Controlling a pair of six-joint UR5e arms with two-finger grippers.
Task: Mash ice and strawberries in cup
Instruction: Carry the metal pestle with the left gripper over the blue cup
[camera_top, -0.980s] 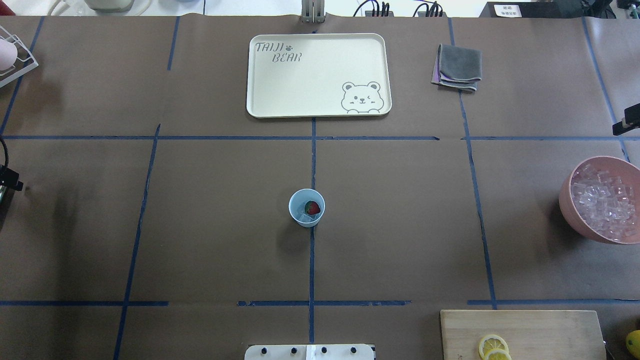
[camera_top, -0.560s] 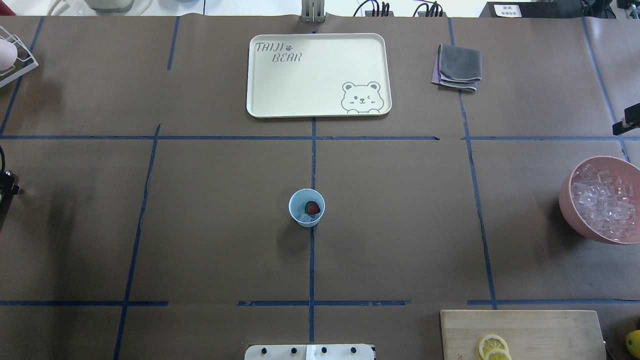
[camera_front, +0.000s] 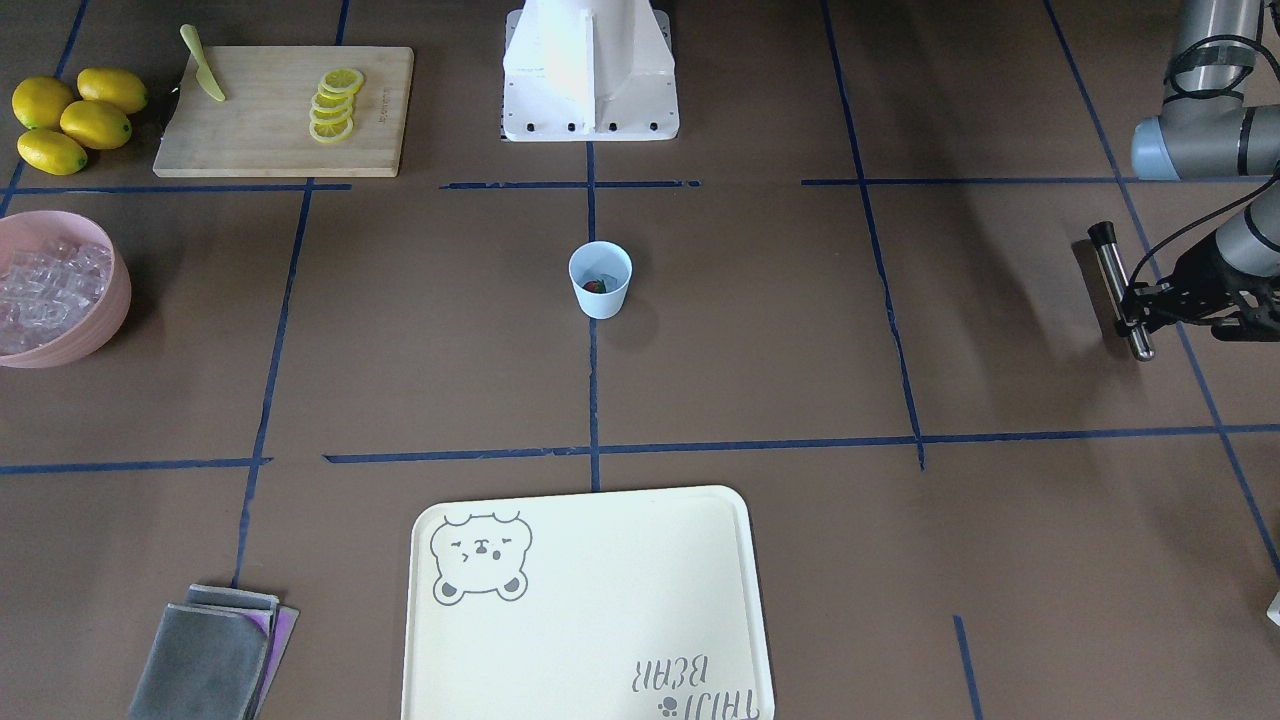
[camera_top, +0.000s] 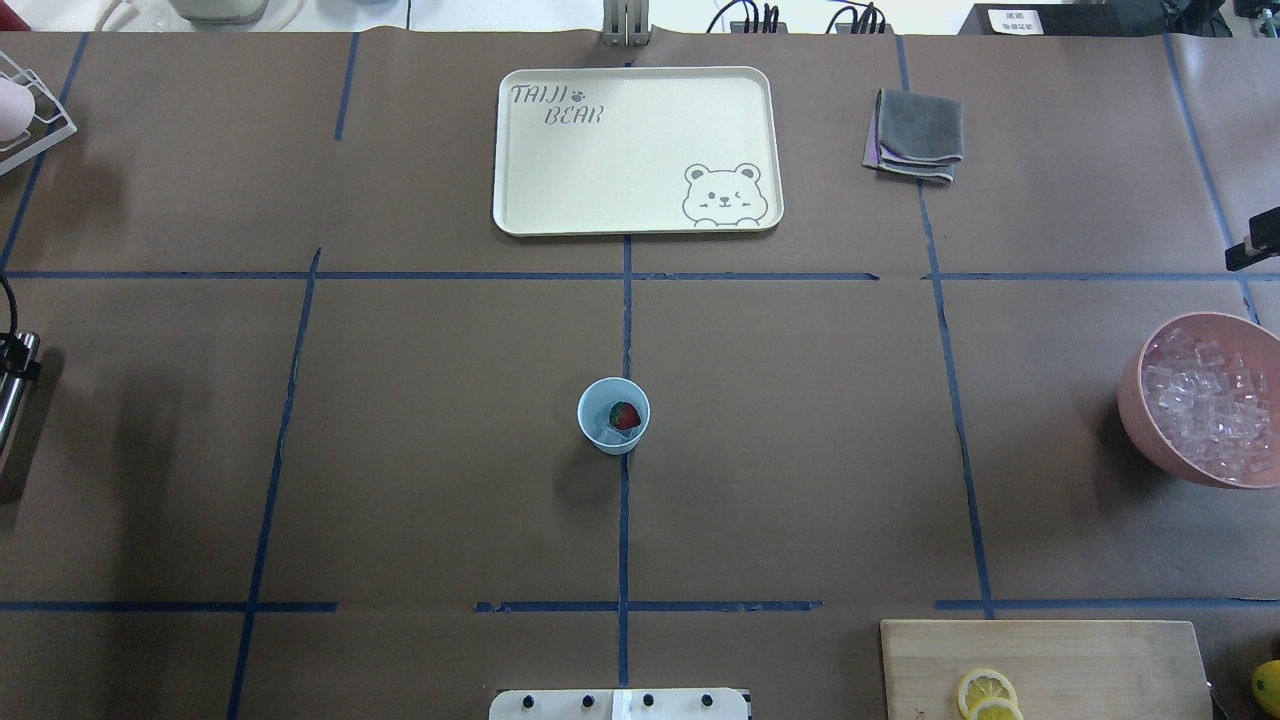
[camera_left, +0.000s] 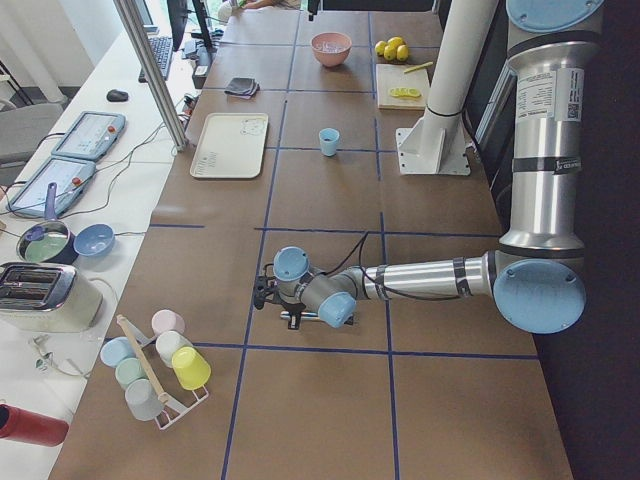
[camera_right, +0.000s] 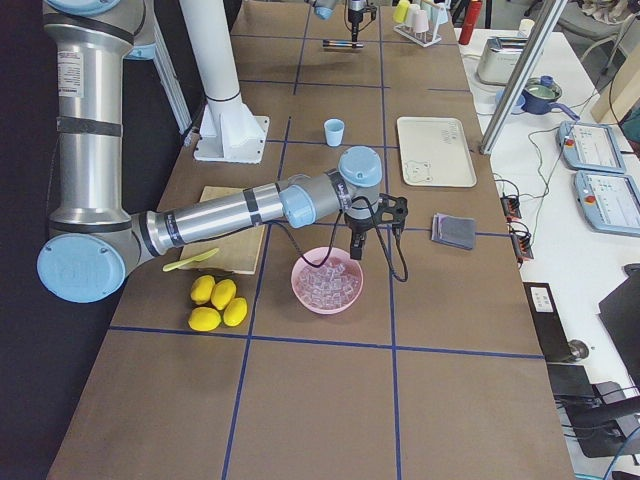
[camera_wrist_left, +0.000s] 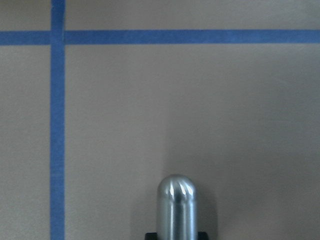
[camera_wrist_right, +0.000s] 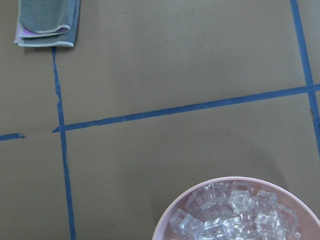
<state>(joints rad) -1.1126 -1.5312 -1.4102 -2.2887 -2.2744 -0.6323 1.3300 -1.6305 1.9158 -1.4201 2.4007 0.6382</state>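
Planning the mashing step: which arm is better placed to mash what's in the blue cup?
Left: the left gripper grips the steel muddler; the right gripper hangs over the pink bowl, with no tool visible.

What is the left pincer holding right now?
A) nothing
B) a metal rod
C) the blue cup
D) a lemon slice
B: the front-facing view shows the left pincer clamped on a metal rod, while the cup stands alone mid-table.
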